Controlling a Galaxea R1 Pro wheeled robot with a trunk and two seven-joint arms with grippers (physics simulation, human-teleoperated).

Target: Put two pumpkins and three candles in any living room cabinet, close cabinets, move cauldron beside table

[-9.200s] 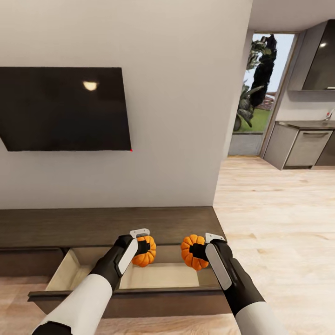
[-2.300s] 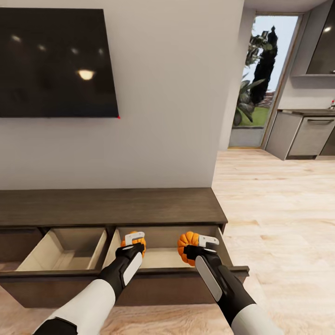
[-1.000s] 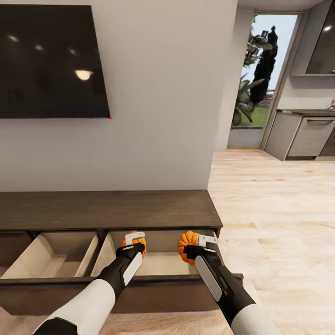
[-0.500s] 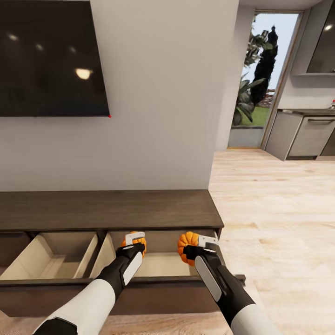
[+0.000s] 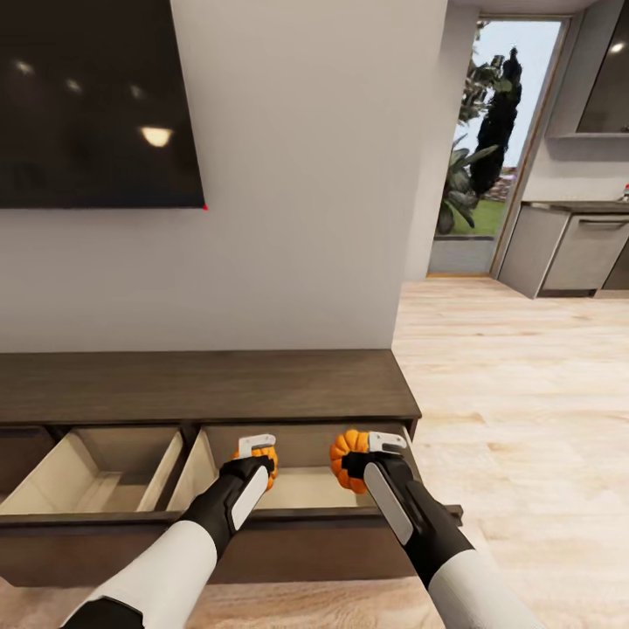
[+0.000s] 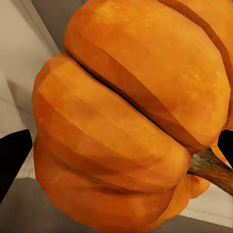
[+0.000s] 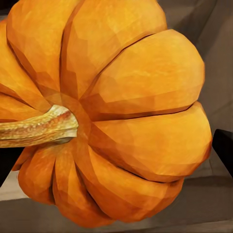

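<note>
presently held: two pumpkins, one per gripper. left gripper (image 5: 254, 455) closed around the left pumpkin (image 5: 265, 460), which sits partly hidden behind the white and black fingers in the head view; in the left wrist view this pumpkin (image 6: 131, 116) sits between the dark fingertips (image 6: 13, 155), brown stem pointing sideways. right gripper (image 5: 365, 456) closed around the right pumpkin (image 5: 347, 459); the right wrist view shows its ribbed orange body (image 7: 126, 126) with a tan stem toward one edge, a dark fingertip (image 7: 223, 150) at the other. both pumpkins hang over the open right drawer (image 5: 306, 485) of the cabinet (image 5: 201, 384), above its pale interior; whether either touches the drawer floor cannot be told. left drawer (image 5: 96, 476) also pulled out, pale inside. cabinet: long, dark brown, flat top, set against a white wall. tv (image 5: 96, 105), black, on the wall above. floor (image 5: 524, 393), light wood, runs right toward grey kitchen units (image 5: 577, 253) and a glazed door (image 5: 489, 148) with greenery beyond.
</note>
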